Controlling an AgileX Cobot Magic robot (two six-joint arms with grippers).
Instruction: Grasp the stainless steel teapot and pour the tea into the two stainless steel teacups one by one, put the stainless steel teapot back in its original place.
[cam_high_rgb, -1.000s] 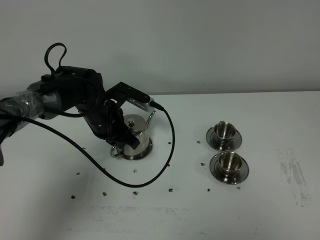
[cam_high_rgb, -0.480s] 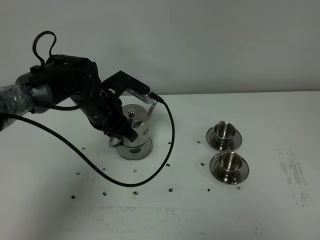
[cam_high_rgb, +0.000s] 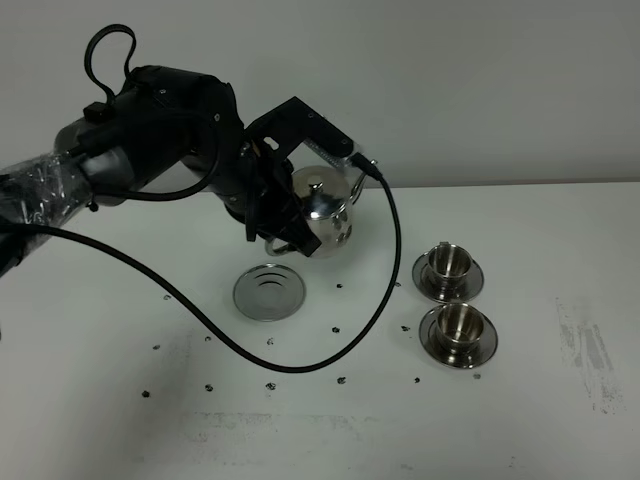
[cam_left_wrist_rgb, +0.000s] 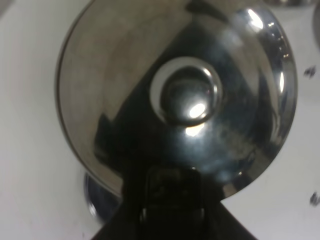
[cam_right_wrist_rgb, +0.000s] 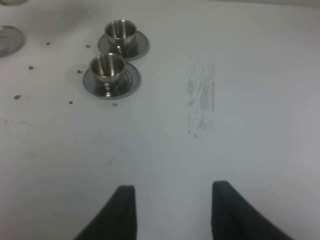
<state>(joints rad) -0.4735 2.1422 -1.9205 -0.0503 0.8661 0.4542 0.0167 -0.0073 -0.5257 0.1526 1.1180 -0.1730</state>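
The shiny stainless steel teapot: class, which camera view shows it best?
Exterior high: the steel teapot shows nearly whole, body and knobbed lid. Left wrist fills with its lid only. Right wrist misses it.

Dark specks (cam_high_rgb: 343, 380) and a grey scuff (cam_high_rgb: 586, 345) mark the white table (cam_high_rgb: 520, 430).

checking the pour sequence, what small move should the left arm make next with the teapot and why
Probably carry the stainless steel teapot rightward, level, until its spout is over the farther teacup. The left gripper grips it above the table, off its bare saucer. That teacup and the nearer teacup stand to its right, where the spout points.
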